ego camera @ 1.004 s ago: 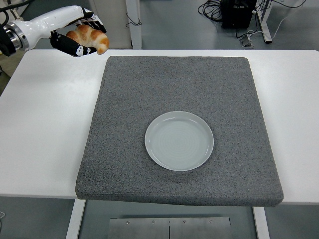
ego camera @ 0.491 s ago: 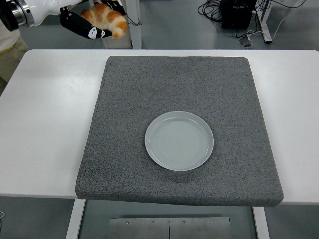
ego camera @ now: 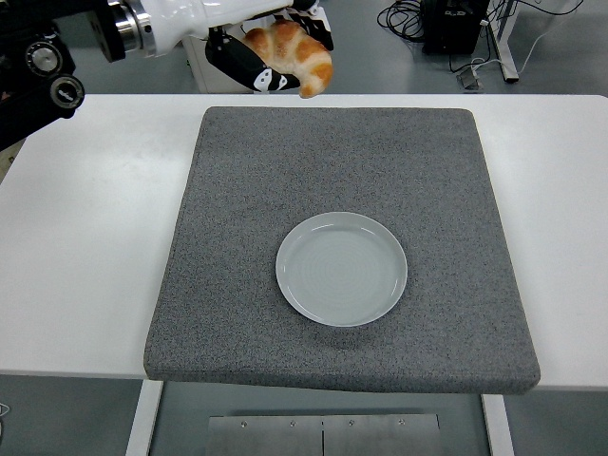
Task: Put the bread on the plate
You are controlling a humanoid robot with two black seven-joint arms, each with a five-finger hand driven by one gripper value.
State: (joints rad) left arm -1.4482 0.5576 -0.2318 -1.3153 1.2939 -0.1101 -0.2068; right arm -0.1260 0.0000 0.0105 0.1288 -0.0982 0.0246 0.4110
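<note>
A golden-brown bread roll point(ego camera: 293, 54) hangs in the air over the table's far edge, above the top left part of the mat. My left hand point(ego camera: 271, 52) is shut on it, black fingers point(ego camera: 249, 66) curled under and behind the roll. The arm reaches in from the top left, white forearm and black joints showing. A pale grey-blue round plate point(ego camera: 342, 268) lies bare near the middle of the dark grey mat point(ego camera: 237, 190), well below and slightly right of the roll. The right arm does not show.
The grey mat covers most of the white table point(ego camera: 85, 237). Beyond the table's far edge are a floor, a white post, and cables and a black box point(ego camera: 454, 24) at the top right.
The left hand has carried the roll rightward along the far edge, from the table's top left corner to above the mat's top edge. More of the arm has come into view.
</note>
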